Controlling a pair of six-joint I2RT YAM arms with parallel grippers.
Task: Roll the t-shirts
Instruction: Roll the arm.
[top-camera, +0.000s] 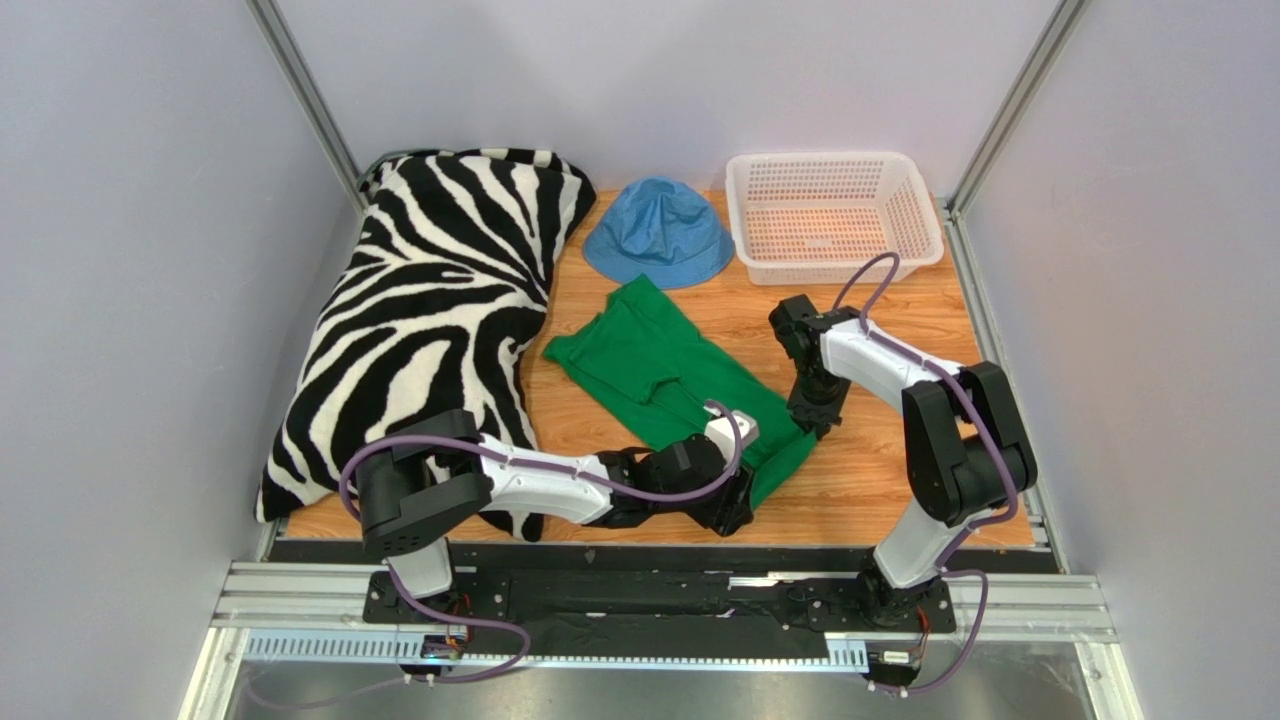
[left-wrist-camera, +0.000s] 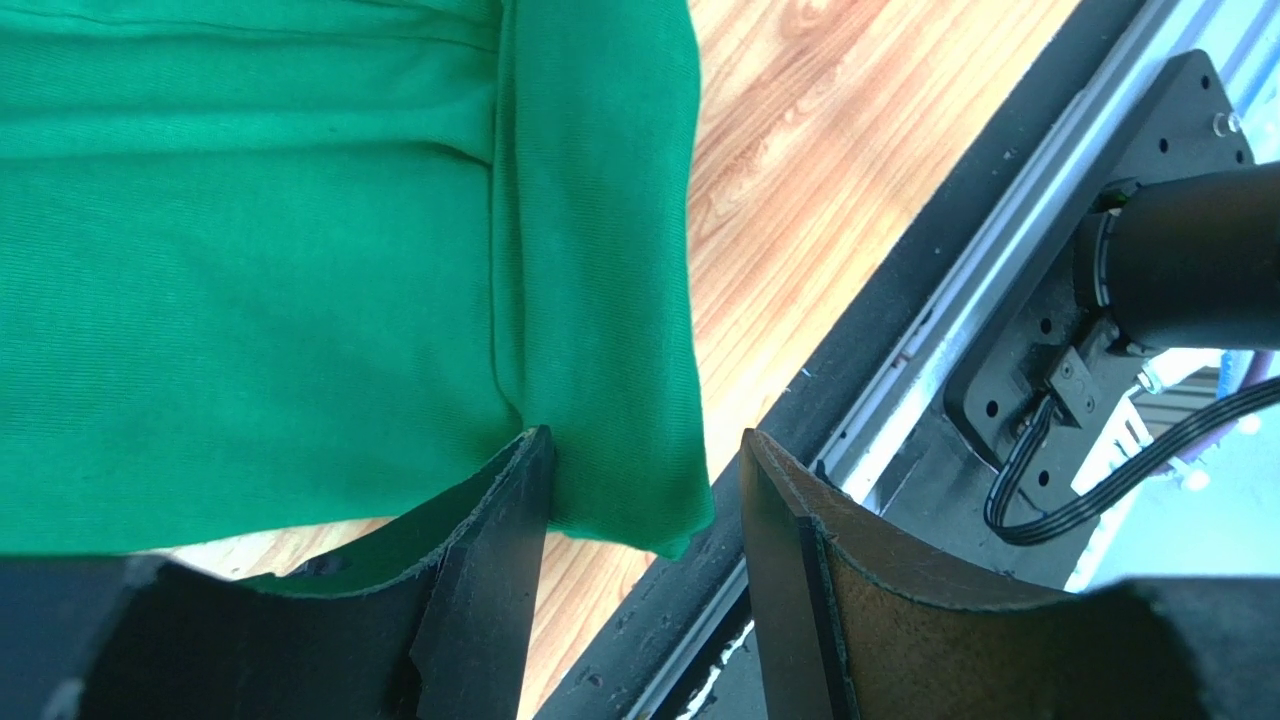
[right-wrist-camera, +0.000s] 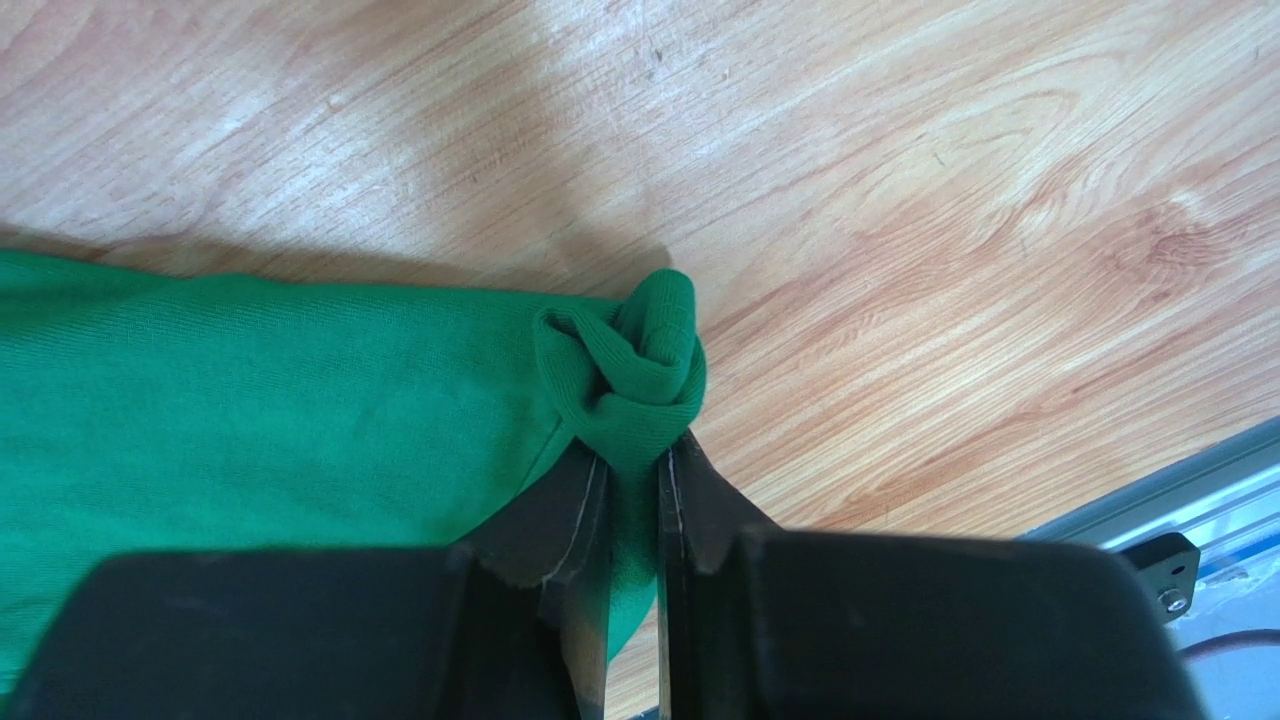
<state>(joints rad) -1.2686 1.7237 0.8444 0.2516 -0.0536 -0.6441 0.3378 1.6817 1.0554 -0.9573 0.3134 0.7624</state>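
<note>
My right gripper (right-wrist-camera: 631, 473) is clamping a bunched wad of the green t-shirt (right-wrist-camera: 271, 405) at its edge, jaws nearly together with cloth pinched between them. My left gripper (left-wrist-camera: 646, 450) is sitting open, fingers (left-wrist-camera: 504, 555) apart and straddling the shirt's near corner, with cloth lying between them ungripped. The shirt is lying folded narrow on the wooden table (top-camera: 887, 480), between the zebra pillow (top-camera: 436, 315) and my right arm, just in front of the blue hat (top-camera: 658, 233).

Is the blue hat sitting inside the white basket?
No, the hat lies on the table beside the basket, outside its rim.
</note>
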